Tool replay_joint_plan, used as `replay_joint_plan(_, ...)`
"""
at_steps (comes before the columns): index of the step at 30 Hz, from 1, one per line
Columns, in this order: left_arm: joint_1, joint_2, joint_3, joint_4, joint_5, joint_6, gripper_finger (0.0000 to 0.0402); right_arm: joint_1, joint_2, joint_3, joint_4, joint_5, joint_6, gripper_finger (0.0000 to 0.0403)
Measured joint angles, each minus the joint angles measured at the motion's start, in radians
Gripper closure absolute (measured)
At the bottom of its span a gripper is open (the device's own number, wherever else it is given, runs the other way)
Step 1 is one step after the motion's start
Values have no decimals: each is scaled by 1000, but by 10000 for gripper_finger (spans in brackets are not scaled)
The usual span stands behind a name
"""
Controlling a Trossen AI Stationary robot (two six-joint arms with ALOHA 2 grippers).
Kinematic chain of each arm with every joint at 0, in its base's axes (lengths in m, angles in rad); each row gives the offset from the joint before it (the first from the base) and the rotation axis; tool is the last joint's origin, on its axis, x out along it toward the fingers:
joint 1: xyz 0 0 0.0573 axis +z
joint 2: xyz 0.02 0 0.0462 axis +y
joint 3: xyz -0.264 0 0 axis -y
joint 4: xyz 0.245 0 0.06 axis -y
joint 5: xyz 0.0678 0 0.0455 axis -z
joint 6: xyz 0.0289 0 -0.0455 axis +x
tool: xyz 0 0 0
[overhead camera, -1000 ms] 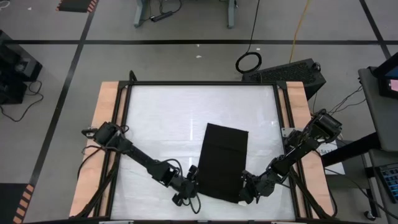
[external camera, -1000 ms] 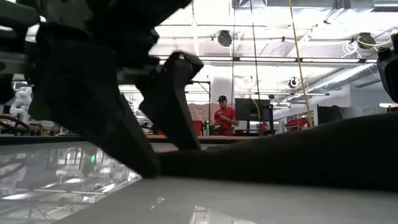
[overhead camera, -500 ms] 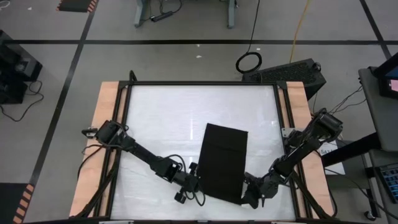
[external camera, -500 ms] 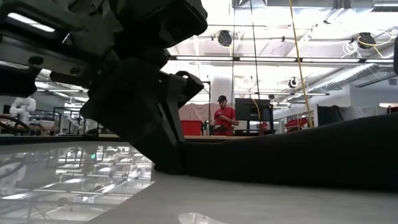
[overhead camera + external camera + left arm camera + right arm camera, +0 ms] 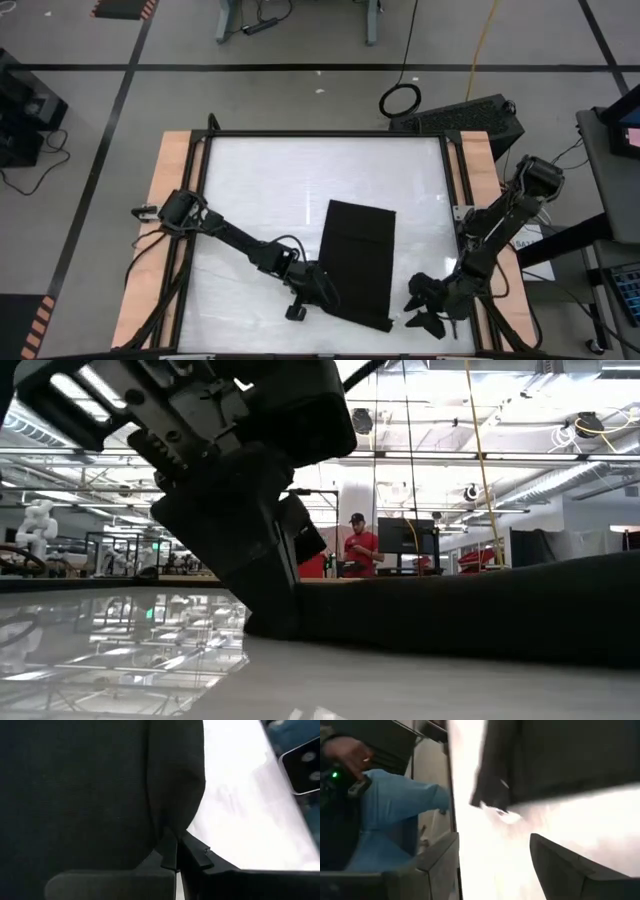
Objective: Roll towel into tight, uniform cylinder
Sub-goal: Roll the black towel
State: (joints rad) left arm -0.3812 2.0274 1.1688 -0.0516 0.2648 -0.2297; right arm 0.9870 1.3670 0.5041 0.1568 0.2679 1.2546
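table (image 5: 260, 190) with a white glossy top and pale wooden side rails fills your overhead view. on its near half, slightly right of centre, you see the plain black soft towel (image 5: 357, 263) lying flat as a folded rectangle. your left gripper (image 5: 318, 291) meets the towel's near left edge, its dark fingers (image 5: 172, 852) pinched together on the cloth. your right gripper (image 5: 428, 306) sits just beside the near right corner, fingers (image 5: 560, 862) spread apart, holding nothing.
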Motion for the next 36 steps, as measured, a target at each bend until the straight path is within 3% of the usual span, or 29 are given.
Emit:
replay_joint_plan(4, 27, 0, -1, 8, 53, -79, 399, 28, 17, 68, 3, 99, -252, 174)
replay_joint_plan(9, 59, 0, -1, 7, 105, -144, 400, 12, 156, 208, -4, 99, -564, 192)
replay_joint_plan(13, 79, 0, -1, 9, 130, -172, 400, -5, 297, 328, -95, 97, -698, 207)
replay_joint_plan(21, 105, 0, -1, 2, 186, -184, 400, -36, 497, 523, -413, 143, -705, 233)
replay_joint_plan(29, 106, 0, -1, -12, 211, -176, 400, -45, 508, 565, -514, 273, -709, 241)
replay_joint_plan(36, 106, 0, -1, -12, 227, -173, 400, -45, 504, 560, -552, 283, -679, 241)
